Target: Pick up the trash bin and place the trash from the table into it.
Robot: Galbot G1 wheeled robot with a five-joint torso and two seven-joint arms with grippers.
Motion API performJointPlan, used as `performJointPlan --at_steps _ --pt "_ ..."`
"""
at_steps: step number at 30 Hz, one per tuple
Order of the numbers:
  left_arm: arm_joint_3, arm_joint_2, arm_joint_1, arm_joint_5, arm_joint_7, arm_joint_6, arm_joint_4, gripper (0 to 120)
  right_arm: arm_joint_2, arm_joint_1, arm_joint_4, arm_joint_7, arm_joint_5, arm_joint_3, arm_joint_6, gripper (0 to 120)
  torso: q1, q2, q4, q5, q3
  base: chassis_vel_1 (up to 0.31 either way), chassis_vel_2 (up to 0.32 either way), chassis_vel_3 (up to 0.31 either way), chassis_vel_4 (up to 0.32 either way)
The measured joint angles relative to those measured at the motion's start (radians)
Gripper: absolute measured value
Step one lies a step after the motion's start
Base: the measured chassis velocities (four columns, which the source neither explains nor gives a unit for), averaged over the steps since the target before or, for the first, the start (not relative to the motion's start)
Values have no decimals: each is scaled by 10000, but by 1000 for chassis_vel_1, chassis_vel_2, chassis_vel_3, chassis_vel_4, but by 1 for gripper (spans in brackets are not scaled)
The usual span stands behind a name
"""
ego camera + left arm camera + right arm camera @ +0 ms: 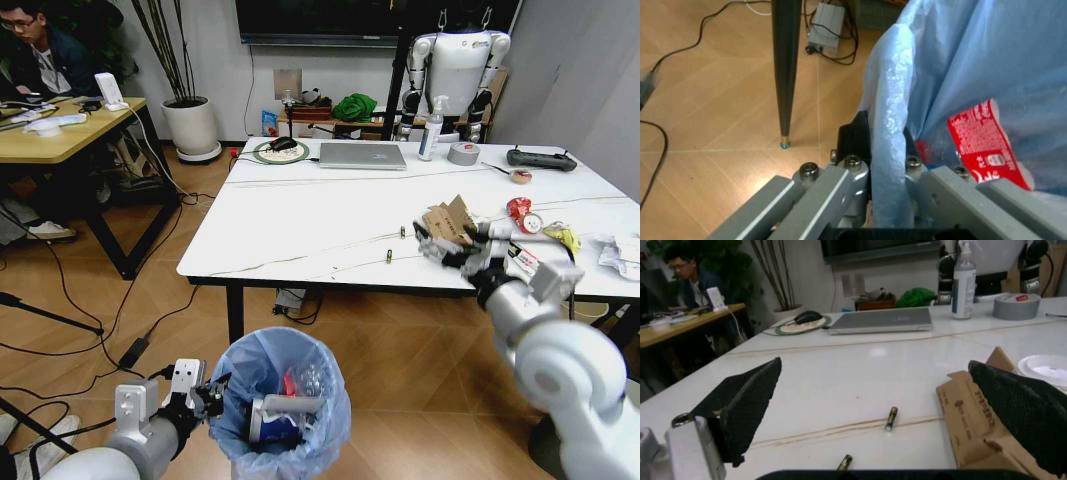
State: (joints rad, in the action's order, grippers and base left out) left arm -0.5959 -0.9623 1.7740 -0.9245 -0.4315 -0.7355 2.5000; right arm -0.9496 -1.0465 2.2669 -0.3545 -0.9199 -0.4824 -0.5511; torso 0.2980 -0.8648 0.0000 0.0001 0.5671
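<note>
The trash bin (285, 400), lined with a light-blue bag, hangs low in front of me, and my left gripper (212, 393) is shut on its bag-covered rim (890, 165). Inside lie a crushed bottle with a red label (987, 145) and a blue-and-white cup (268, 418). Over the white table (300, 210) my right gripper (452, 243) stands open at a torn piece of brown cardboard (447, 220). In the right wrist view the cardboard (970, 425) rests against one finger (1020, 405), with the other finger (740, 405) far apart. More trash lies further right: a crushed red can (520, 210) and white tissues (620, 255).
Two small batteries (389, 257) lie near the table's front edge. At the far side are a laptop (362, 155), spray bottle (431, 128), tape roll (463, 153) and a black controller (541, 159). A black table leg (785, 75) and floor cables (90, 310) are close to the bin.
</note>
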Motion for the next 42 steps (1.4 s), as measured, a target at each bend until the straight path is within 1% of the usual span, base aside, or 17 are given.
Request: performJointPlan --at_steps 2,3,4,7,13,15,18,20,23,25,27,32,36,42 --pt "24 24 -81 -2 13 0 0 0 232 574 -269 -283 -519 195 -194 100 0 0 0 0 0 0 0 0 0" --pt "24 24 -81 -2 13 0 0 0 232 574 -269 -283 -519 195 -194 100 0 0 0 0 0 0 0 0 0" --pt "41 68 -135 -29 19 0 0 0 348 984 -506 -552 -932 349 -342 100 0 0 0 1 0 0 0 0 0" --pt "71 162 -201 -82 46 0 0 0 513 1631 -905 -1358 -2004 647 -690 100 0 0 -2 0 0 0 0 0 0" --pt "204 109 -170 -70 56 0 0 0 621 2712 -1582 -2112 -2719 1459 -1056 100 0 -1 -2 0 0 0 0 0 0" --pt "271 96 -174 -15 55 0 0 0 585 3356 -1899 -2481 -3009 2080 -1185 100 0 -1 0 0 -1 0 0 0 0" --pt "296 98 -174 15 54 0 0 0 514 3689 -2102 -2596 -3076 2474 -1285 100 0 -1 1 -1 0 0 0 0 0" --pt "324 95 -177 58 53 0 0 0 360 4037 -2416 -2778 -3093 3037 -1389 100 0 -1 1 0 -1 0 0 0 0" --pt "350 41 -169 116 54 0 0 0 145 4260 -2943 -2883 -2975 3468 -1486 100 0 -1 1 -1 -1 0 0 0 0" --pt "351 32 -163 126 54 0 0 0 127 4269 -2998 -2884 -2945 3487 -1495 100 0 -1 2 0 -1 0 0 0 0" --pt "342 -8 -112 162 54 0 0 0 37 4308 -3437 -2826 -2750 3558 -1558 99 0 -1 0 0 0 0 0 0 0" --pt "297 4 -124 164 54 0 0 0 19 4311 -3895 -2668 -2573 3596 -1574 94 0 -1 -1 0 0 0 0 0 0" --pt "313 -6 -119 187 54 0 0 0 30 4251 -4119 -2574 -2313 3684 -1368 82 0 -1 -2 0 -1 0 0 0 0" --pt "311 -10 -116 211 53 0 0 0 -103 4400 -4299 -2618 -2324 3949 -1327 80 -1 -1 -1 -1 -2 0 0 0 0"
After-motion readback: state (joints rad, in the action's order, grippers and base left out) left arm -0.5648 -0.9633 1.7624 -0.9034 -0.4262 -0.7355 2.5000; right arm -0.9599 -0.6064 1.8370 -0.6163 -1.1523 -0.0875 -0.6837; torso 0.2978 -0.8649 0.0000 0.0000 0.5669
